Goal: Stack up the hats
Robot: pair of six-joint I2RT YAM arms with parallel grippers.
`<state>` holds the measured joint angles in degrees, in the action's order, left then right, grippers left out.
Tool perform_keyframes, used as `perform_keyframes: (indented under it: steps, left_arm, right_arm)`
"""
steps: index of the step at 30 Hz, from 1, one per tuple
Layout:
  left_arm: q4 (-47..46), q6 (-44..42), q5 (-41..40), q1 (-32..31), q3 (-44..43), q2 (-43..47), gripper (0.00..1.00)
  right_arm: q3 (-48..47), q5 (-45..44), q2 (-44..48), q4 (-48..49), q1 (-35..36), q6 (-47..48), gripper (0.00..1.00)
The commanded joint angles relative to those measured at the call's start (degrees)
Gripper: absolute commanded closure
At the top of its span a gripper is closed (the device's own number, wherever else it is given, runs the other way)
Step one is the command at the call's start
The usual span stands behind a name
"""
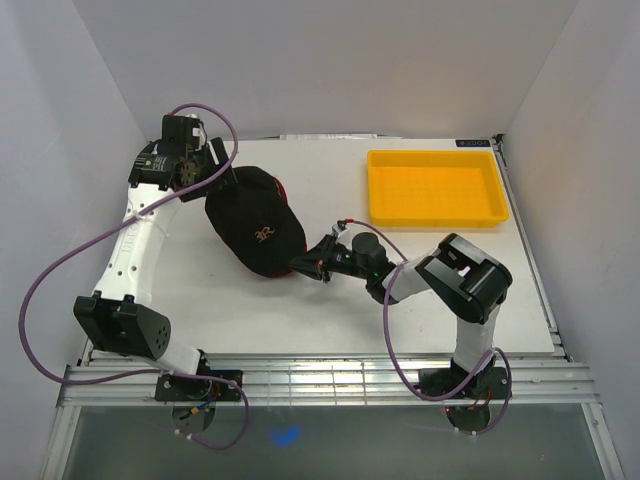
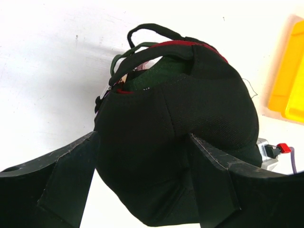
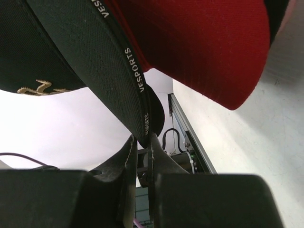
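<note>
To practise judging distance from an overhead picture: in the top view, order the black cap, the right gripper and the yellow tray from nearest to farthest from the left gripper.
1. Black cap: below the jaws of the left gripper, left of centre.
2. Right gripper: at the cap's near-right brim, mid-table.
3. Yellow tray: far right corner.

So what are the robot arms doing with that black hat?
They are stacking caps. The right gripper is shut on the brim of the black cap with the gold emblem. That cap sits on top of a red cap on the white table. The left gripper is open, with its fingers above the black cap's back. The yellow tray sits off to the side, untouched.
</note>
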<state>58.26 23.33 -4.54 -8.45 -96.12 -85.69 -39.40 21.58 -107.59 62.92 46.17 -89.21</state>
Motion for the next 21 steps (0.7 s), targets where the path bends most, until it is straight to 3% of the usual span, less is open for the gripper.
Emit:
perform_keyframes:
  steps: [1,21]
  left_arm:
    - [-1.3,-0.4,-2.1,-0.1,0.2,2.0,0.17]
    - [-1.5,0.4,-3.7,-0.1,-1.1,3.1,0.15]
  right_arm:
    - [0.4,-2.9,-3.2,-11.8,-1.3,1.1,0.92]
    - [-4.5,1.3,-2.8,-21.7,-6.7,5.3,0.92]
